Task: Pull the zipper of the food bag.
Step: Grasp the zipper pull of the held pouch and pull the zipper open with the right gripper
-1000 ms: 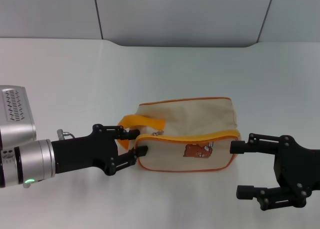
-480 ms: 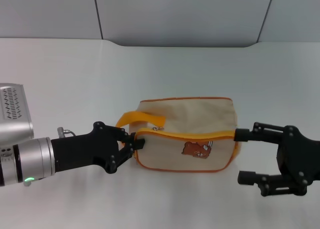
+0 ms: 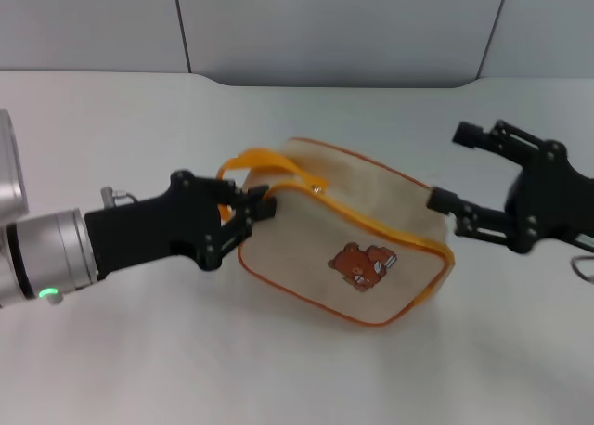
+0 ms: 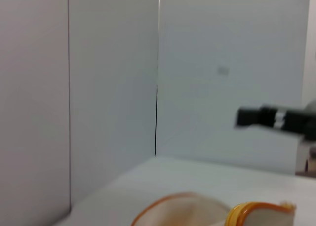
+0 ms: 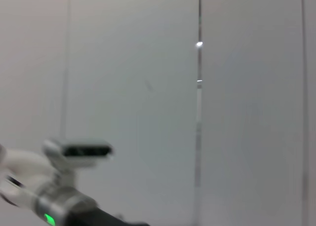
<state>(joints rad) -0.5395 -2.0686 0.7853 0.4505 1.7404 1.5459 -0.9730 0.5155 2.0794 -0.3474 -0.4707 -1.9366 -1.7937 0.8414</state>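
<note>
Since a moment ago the food bag has swung askew on the counter — our left end effector clamps its handle end, the right end effector gapes beside it; next, we must find the zipper pull.

A broad white table fills most of the head view, its matte surface evenly lit with only soft shadows. Its far edge runs across the scene, with a shallow recess cut into the middle. Behind it stands a pale grey wall made of flat panels, divided by thin dark seams that lean slightly. In both wrist views the same plain panelled wall rises above the tabletop, crossed by vertical joints.
</note>
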